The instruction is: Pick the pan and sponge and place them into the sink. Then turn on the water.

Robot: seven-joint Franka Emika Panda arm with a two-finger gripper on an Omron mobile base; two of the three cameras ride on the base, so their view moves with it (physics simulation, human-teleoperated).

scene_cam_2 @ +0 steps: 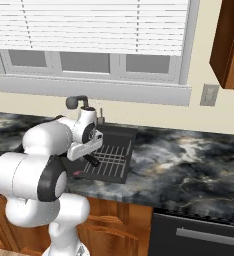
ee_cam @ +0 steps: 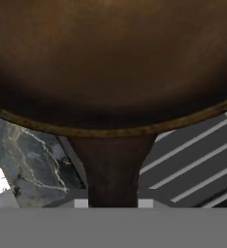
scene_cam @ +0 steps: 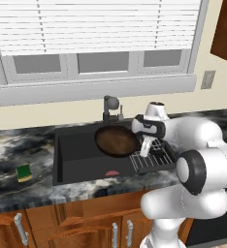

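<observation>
Fingers of the gripper (scene_cam: pixel 145 151) clamp the pan (scene_cam: pixel 118 140) by its handle, above the sink (scene_cam: pixel 79 157). Sponge (scene_cam: pixel 24 172) lies on the counter (scene_cam: pixel 18 150), left.

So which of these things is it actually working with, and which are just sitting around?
In use:
- pan, gripped by its handle, held above the sink

Just there:
- sponge, on the counter left of the sink
- faucet, no water running
- dish rack
- window blinds
- wall outlet

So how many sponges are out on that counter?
1. The sponge lies on the marble counter left of the sink; the arm could hide others.
</observation>
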